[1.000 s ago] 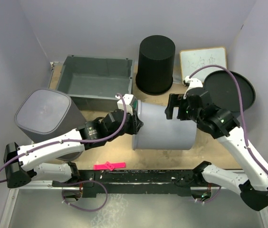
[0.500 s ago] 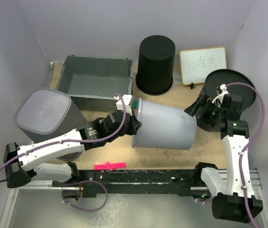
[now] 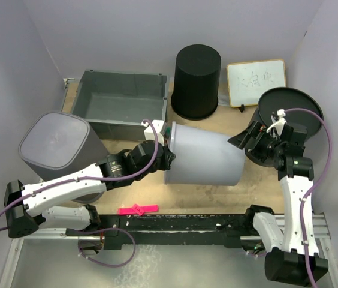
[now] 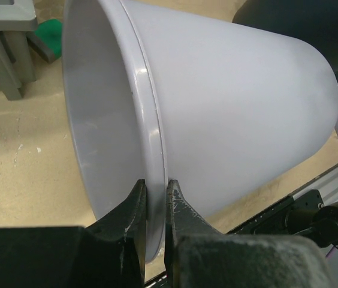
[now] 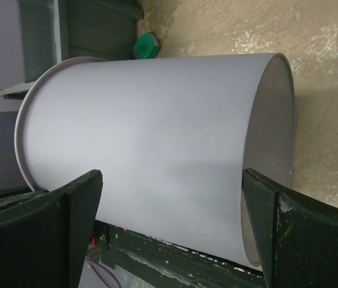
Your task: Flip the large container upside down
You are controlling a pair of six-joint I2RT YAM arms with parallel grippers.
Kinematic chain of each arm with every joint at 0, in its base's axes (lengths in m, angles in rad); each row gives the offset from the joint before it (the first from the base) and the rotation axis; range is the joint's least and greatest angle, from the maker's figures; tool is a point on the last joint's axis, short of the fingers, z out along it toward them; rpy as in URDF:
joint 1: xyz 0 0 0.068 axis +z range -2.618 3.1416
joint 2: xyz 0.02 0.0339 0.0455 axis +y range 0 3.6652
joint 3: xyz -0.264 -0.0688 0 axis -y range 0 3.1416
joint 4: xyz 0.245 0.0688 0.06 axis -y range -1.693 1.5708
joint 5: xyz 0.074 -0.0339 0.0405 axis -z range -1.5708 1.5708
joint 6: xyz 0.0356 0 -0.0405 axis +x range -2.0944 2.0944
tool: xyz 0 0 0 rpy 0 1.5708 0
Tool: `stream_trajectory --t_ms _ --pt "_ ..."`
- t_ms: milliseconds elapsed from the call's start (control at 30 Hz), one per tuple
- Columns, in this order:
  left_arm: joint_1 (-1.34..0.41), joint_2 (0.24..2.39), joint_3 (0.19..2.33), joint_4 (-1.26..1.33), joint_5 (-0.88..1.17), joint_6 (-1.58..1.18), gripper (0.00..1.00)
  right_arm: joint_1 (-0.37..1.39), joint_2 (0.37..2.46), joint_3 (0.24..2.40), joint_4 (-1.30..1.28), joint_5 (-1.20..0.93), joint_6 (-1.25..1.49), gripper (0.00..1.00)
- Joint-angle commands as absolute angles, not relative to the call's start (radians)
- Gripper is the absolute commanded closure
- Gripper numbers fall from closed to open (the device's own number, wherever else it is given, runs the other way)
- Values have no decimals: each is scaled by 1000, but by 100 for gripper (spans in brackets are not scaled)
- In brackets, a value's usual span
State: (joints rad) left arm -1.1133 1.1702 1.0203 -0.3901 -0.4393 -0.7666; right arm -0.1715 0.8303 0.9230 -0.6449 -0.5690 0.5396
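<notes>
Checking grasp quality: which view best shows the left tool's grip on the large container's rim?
Left wrist: the left tool is shut on the rim of the large container, one finger each side. Top external shows the tool from above, pinch hidden; right wrist shows the container's wall and base, not the grip.

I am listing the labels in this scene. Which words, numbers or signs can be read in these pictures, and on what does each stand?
On the small whiteboard: faint handwritten marks, too blurred to read.
No other words, numbers or signs show in any view.
</notes>
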Motion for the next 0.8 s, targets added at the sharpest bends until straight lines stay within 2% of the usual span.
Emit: stream_trajectory --t_ms 0,567,767 --pt "-1112 1187 999 -434 -491 -749 100 -162 798 956 -628 -776 565 2" --pt "-1111 1247 981 -366 -482 -764 100 -66 801 1153 -525 -862 574 5" --pt "-1111 1286 975 -306 -453 -775 100 -50 799 1122 -500 -876 560 5"
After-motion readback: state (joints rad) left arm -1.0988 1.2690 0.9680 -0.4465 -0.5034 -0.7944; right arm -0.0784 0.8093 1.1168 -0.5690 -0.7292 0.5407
